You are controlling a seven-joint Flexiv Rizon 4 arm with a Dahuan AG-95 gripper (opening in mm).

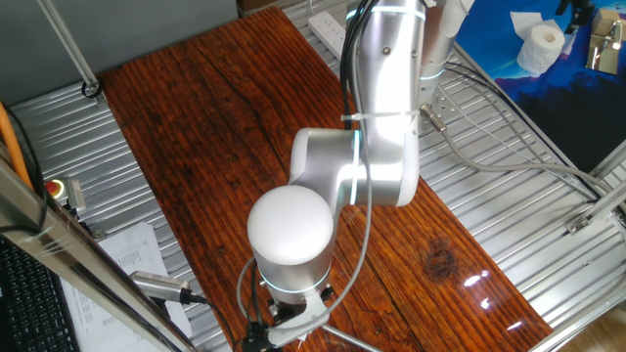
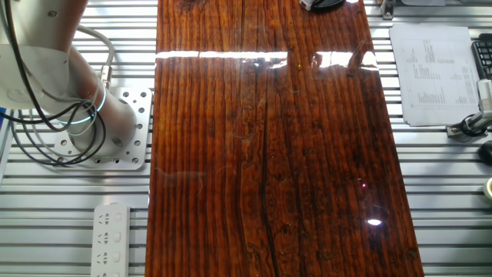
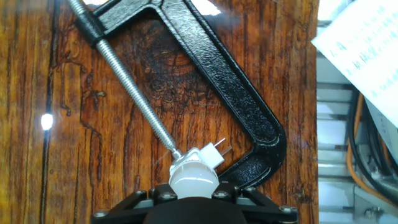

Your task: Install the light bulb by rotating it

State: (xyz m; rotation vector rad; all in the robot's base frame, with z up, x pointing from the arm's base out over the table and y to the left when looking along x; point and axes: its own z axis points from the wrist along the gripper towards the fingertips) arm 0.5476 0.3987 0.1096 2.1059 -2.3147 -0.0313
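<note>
In the hand view the small white frosted light bulb [image 3: 194, 179] sits at the bottom centre, its base in a white socket adapter [image 3: 206, 157] with two metal prongs. A black C-clamp [image 3: 217, 68] with a long threaded screw [image 3: 134, 96] lies on the wooden table [image 3: 37, 155]. My gripper [image 3: 194, 195] is closed around the bulb's dome, one black finger on each side. In one fixed view the arm [image 1: 381, 147] hides the bulb and most of the gripper [image 1: 293, 318]. The other fixed view shows only the arm's base [image 2: 92, 115].
Printed papers [image 3: 367, 56] and cables [image 3: 360, 149] lie right of the table's edge. A white power strip [image 2: 111, 238] lies on the metal rack. A toilet paper roll [image 1: 540, 47] stands at the far right. A large white round joint cap [image 1: 290, 225] hangs over the gripper.
</note>
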